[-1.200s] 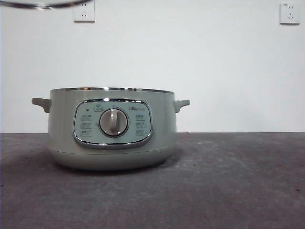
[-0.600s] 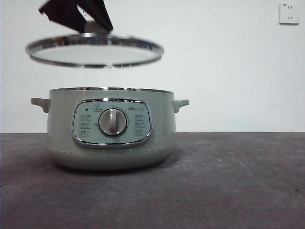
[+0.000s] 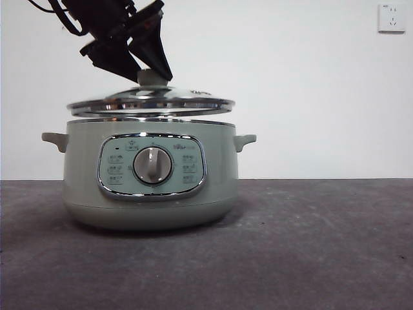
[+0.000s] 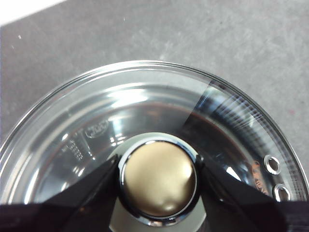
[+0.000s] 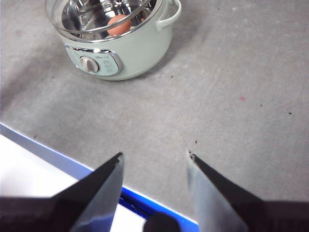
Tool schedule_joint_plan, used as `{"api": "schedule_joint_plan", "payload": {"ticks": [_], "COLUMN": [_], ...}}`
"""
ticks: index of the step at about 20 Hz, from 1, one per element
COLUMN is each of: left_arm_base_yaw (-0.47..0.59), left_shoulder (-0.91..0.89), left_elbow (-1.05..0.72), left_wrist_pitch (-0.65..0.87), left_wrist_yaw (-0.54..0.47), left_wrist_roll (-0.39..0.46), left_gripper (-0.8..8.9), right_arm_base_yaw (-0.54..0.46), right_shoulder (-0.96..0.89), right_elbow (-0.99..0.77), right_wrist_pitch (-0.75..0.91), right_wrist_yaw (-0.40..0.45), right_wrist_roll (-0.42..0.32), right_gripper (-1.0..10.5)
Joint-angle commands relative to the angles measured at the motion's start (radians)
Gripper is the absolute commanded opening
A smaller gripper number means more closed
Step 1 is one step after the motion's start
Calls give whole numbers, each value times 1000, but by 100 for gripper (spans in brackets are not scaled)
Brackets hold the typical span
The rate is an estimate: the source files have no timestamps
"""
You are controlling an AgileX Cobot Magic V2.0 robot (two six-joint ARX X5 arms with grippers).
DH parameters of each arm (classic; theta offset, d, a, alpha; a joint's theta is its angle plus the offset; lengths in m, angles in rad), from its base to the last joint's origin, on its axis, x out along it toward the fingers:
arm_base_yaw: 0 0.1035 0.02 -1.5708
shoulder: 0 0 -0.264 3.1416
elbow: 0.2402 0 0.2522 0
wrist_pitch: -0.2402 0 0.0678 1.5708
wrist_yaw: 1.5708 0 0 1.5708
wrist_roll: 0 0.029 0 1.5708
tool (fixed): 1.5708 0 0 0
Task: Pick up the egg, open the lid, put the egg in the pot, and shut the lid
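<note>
Front view is set low, near table height, aimed level at the pot (image 3: 151,174) against the wall, close range. Left wrist view is angled down onto the lid (image 4: 145,116) from very near (knob fills the lower middle). Right wrist view is held higher and farther back, angled down across the table (image 5: 231,87). Pot and lid are shared by all three.

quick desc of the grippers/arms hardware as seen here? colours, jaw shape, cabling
Both grippers are black with two flat, wedge-shaped jaws tapering to points. The left gripper hangs from a dark arm with black cables looping at its top. The right gripper shows smooth, slightly glossy jaws. No markings visible on either.
</note>
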Motion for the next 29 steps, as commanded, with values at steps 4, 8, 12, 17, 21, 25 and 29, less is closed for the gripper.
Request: {"api": "schedule_joint_plan", "payload": {"ticks": [4,8,12,17,21,25,29], "left_arm_base_yaw": [-8,-10,-15,-15,-15,-15,-15], "left_shoulder": [32,65,92,92,92,92,92], "left_elbow": [11,11,11,11,12,12,13], "left_wrist_pitch": [40,35,13,-69,-124,-143,-143], "left_wrist_yaw": [-14,-13,-16,-34,-40,-39,-39], "left_wrist_roll": [12,12,12,19,23,23,15], "left_gripper": [-8,-8,-8,-8,-8,-4,10], "right_arm_base_yaw": [1,1,1,1,1,1,1], "right_shoulder": [-3,-3,-3,-3,-3,-3,-3], "right_elbow": [-9,-9,-9,-9,-9,-9,-9], "right_wrist_pitch": [5,5,5,5,6,5,5], "right_wrist_yaw": [5,5,5,20,20,20,20], "right_wrist_roll": [11,11,11,10,7,3,2], "right_gripper": [220,220,220,220,220,220,220]}}
